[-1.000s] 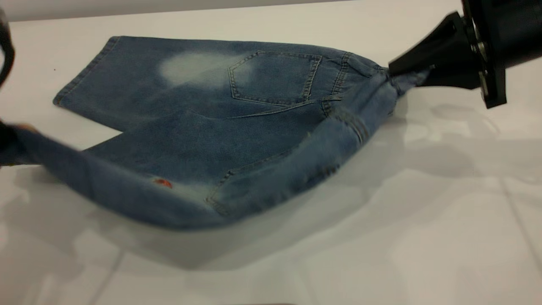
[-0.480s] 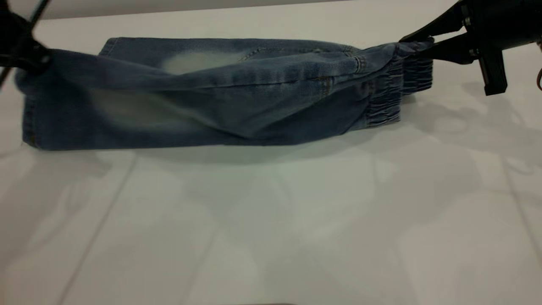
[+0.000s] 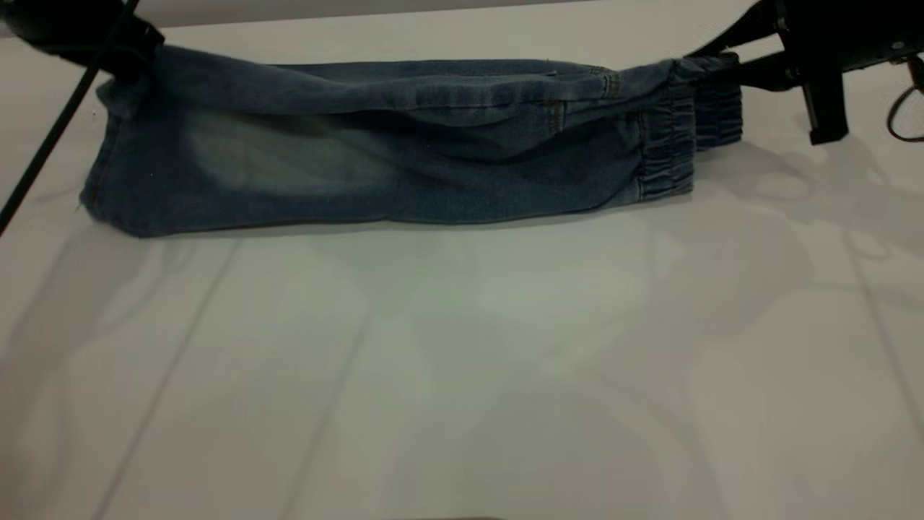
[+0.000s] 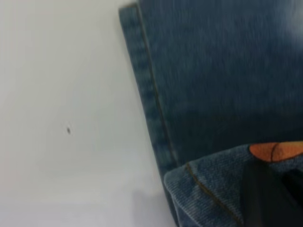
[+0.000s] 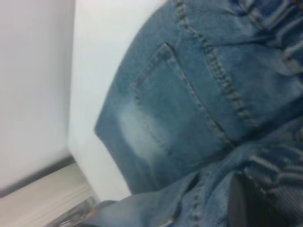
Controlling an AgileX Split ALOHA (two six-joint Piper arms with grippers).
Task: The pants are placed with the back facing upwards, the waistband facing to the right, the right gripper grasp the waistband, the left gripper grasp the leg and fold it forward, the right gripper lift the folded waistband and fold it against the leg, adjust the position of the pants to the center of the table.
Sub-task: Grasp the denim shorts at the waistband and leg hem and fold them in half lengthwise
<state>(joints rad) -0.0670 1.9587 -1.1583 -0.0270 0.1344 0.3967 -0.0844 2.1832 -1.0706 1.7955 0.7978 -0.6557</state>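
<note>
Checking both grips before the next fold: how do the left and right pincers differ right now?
The left pincer pinches the leg hem at the pants' far-left corner; the right pincer pinches the elastic waistband at the far right. The left shows blurred, the right sharp. Both are shut on denim, holding it above the table.

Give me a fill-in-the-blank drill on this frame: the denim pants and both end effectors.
1. The short blue denim pants are folded ____, one leg over the other.
2. The black right end effector grips the elastic ____.
3. The black left end effector holds the leg's ____ end.
4. The print in the left wrist view shows an ____ ball.

Missing: lengthwise; waistband; hem; orange
</note>
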